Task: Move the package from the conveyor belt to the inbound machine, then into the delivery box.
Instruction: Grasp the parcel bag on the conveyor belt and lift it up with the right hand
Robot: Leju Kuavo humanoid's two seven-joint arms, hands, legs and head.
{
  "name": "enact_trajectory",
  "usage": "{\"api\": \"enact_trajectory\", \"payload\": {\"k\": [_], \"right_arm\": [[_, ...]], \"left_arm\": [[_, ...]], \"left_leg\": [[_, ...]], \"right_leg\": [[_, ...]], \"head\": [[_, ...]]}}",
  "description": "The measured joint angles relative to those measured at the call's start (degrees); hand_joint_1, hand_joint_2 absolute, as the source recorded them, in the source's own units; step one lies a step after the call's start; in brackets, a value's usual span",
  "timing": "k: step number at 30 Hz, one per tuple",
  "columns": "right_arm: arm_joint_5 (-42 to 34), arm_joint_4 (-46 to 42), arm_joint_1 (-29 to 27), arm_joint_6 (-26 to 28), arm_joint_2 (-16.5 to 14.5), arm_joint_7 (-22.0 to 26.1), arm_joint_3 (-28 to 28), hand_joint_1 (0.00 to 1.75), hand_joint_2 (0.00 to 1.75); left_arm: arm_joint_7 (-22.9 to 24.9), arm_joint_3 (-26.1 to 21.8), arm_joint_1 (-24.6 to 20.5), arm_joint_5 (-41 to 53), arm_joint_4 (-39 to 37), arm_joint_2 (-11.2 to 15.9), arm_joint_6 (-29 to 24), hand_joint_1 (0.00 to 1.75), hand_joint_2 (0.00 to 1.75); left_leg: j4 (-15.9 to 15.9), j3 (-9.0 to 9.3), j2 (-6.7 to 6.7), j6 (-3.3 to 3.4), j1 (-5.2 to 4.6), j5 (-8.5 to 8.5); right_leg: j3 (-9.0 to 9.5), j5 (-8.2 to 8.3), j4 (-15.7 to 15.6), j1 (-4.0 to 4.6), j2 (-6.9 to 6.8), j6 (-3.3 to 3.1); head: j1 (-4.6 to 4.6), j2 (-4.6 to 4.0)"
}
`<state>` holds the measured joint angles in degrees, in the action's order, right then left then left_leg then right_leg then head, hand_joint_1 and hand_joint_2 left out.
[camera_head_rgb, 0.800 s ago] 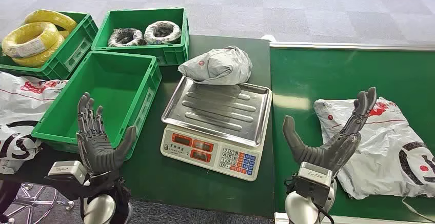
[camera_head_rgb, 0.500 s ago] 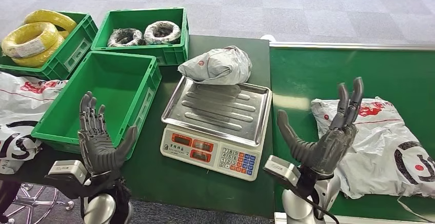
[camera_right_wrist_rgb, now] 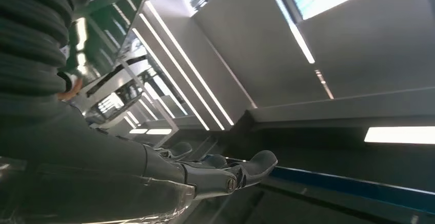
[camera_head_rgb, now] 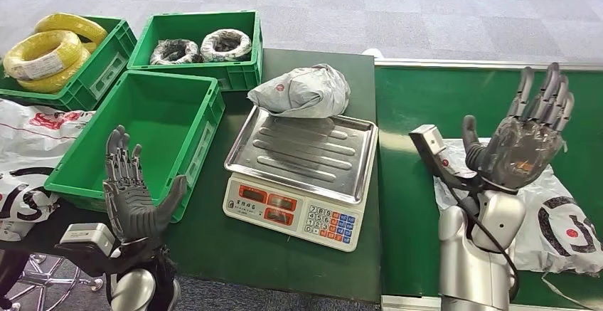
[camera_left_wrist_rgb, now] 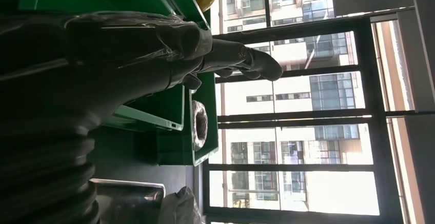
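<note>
The right hand [camera_head_rgb: 523, 144] is raised above the green conveyor belt [camera_head_rgb: 427, 104] at about 3 o'clock in the head view, fingers spread wide and pointing up, palm empty. Under and behind it lies a white package [camera_head_rgb: 562, 218] with red and black print, flat on the belt toward 4 o'clock; the hand is not touching it. The left hand [camera_head_rgb: 131, 193] stands at 8 o'clock, also open with fingers apart and upright, holding nothing, just in front of the near wall of the empty green delivery box [camera_head_rgb: 160, 122]. In the left wrist view the left hand [camera_left_wrist_rgb: 154, 55] shows its fingers extended with nothing in them, and in the right wrist view the right hand [camera_right_wrist_rgb: 205, 175] likewise reaches out bare.

At the centre of the dark green worktop [camera_head_rgb: 299, 254] sits the inbound machine [camera_head_rgb: 302, 176], a weighing scale with a steel pan and a keypad at its front. A crumpled grey package [camera_head_rgb: 302, 90] rests on the far edge of the pan, toward 12 o'clock, partly overhanging it. Beyond, at 11 o'clock, a green crate [camera_head_rgb: 206, 48] holds two coils of dark cable, and at 10 o'clock another crate [camera_head_rgb: 92, 69] holds yellow cable coils [camera_head_rgb: 43, 55]. More white printed bags [camera_head_rgb: 28, 147] lie at 9 o'clock beside the delivery box.
</note>
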<state>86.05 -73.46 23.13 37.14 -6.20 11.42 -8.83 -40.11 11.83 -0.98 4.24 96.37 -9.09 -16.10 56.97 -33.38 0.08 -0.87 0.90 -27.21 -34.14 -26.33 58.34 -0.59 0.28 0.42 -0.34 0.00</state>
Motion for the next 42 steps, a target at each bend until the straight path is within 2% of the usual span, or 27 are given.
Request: {"api": "enact_trajectory", "payload": {"k": [2, 5, 9, 15, 26, 29, 33, 36, 38, 40, 42], "right_arm": [[0.7, 4.5, 3.4, 0.0, 3.7, -3.4, -1.7, 0.0, 1.75], [0.6, 10.5, 7.3, 0.0, 8.3, -4.7, -3.4, 0.0, 1.75], [0.6, 15.2, 10.0, 0.0, 11.5, -4.7, -4.3, 0.0, 1.75], [0.6, 18.4, 11.3, 0.0, 13.6, -4.7, -4.7, 0.0, 1.75], [0.7, 20.4, 11.7, 0.1, 14.4, -5.1, -4.7, 0.0, 1.75], [0.9, 22.2, 12.8, 0.1, 14.9, -7.7, -4.7, 0.0, 1.75], [1.1, 31.8, 18.9, -0.2, 17.2, -12.2, -4.7, 0.0, 1.75], [1.1, 41.0, 23.7, -2.8, 18.5, -15.1, -4.4, 0.0, 1.75], [0.3, 45.1, 25.3, -5.4, 18.8, -14.6, -4.4, 0.0, 1.75], [-3.3, 48.1, 25.6, -10.3, 18.7, -10.2, -5.0, 0.0, 1.75], [-9.4, 50.3, 24.3, -20.1, 18.1, -2.8, -6.9, 0.0, 1.75]], "left_arm": [[0.0, 0.2, 0.2, -0.1, 0.7, 0.4, -0.7, 0.0, 1.75], [0.0, 0.4, 0.3, -0.2, 1.4, 0.8, -1.1, 0.0, 1.75], [0.0, 1.0, 0.4, -0.2, 1.8, 1.2, -1.3, 0.0, 1.75], [0.0, 1.2, 0.5, -0.2, 2.1, 1.4, -1.3, 0.0, 1.75], [0.0, 1.3, 0.5, -0.2, 2.1, 1.6, -1.4, 0.0, 1.75], [0.0, 1.5, 0.4, -0.6, 2.3, 1.8, -2.3, 0.0, 1.75], [0.0, 2.1, 0.4, -1.0, 2.9, 2.3, -3.9, 0.0, 1.75], [0.0, 2.5, 0.5, -1.2, 3.7, 2.6, -4.7, 0.0, 1.75], [0.0, 2.6, 0.6, -1.4, 4.2, 2.9, -5.2, 0.0, 1.75], [0.0, 2.6, 0.7, -1.5, 4.6, 3.1, -5.2, 0.0, 1.75], [0.0, 2.6, 0.7, -1.5, 5.0, 3.4, -4.6, 0.0, 1.75]], "left_leg": [[0.0, -0.02, -0.08, 0.02, -0.01, 0.01], [0.0, -0.02, -0.1, 0.03, -0.04, 0.01], [0.0, -0.02, -0.12, 0.03, -0.03, 0.01], [0.0, -0.02, -0.1, 0.03, -0.03, 0.01], [0.0, -0.02, -0.1, 0.03, -0.03, 0.01], [0.0, -0.04, -0.1, 0.04, -0.04, 0.01], [0.0, -0.04, -0.06, 0.04, -0.04, 0.02], [0.0, -0.02, -0.09, 0.05, -0.04, 0.03], [0.0, -0.03, -0.12, 0.05, -0.04, 0.03], [0.0, -0.02, -0.12, 0.05, -0.01, 0.02], [0.0, -0.04, -0.15, 0.05, 0.05, 0.01]], "right_leg": [[0.03, 0.0, 0.0, -0.01, -0.1, 0.01], [0.04, 0.01, 0.0, -0.04, -0.14, 0.02], [0.03, 0.01, 0.0, -0.03, -0.14, 0.02], [0.02, 0.0, 0.0, -0.01, -0.14, 0.02], [0.03, 0.0, 0.0, -0.02, -0.14, 0.03], [0.01, 0.0, 0.0, -0.02, -0.14, 0.03], [0.03, 0.01, 0.0, -0.03, -0.12, 0.03], [0.05, 0.02, 0.0, -0.03, -0.15, 0.03], [0.04, 0.02, 0.0, -0.03, -0.16, 0.03], [0.03, 0.0, 0.0, 0.01, -0.16, 0.03], [0.04, -0.01, 0.0, 0.06, -0.17, 0.04]], "head": [[0.02, 0.0], [0.0, 0.0], [-0.01, 0.0], [0.01, 0.0], [0.0, 0.0], [-0.01, 0.0], [-0.01, 0.0], [0.0, 0.0], [-0.01, 0.0], [-0.02, 0.0], [0.01, 0.0]]}}
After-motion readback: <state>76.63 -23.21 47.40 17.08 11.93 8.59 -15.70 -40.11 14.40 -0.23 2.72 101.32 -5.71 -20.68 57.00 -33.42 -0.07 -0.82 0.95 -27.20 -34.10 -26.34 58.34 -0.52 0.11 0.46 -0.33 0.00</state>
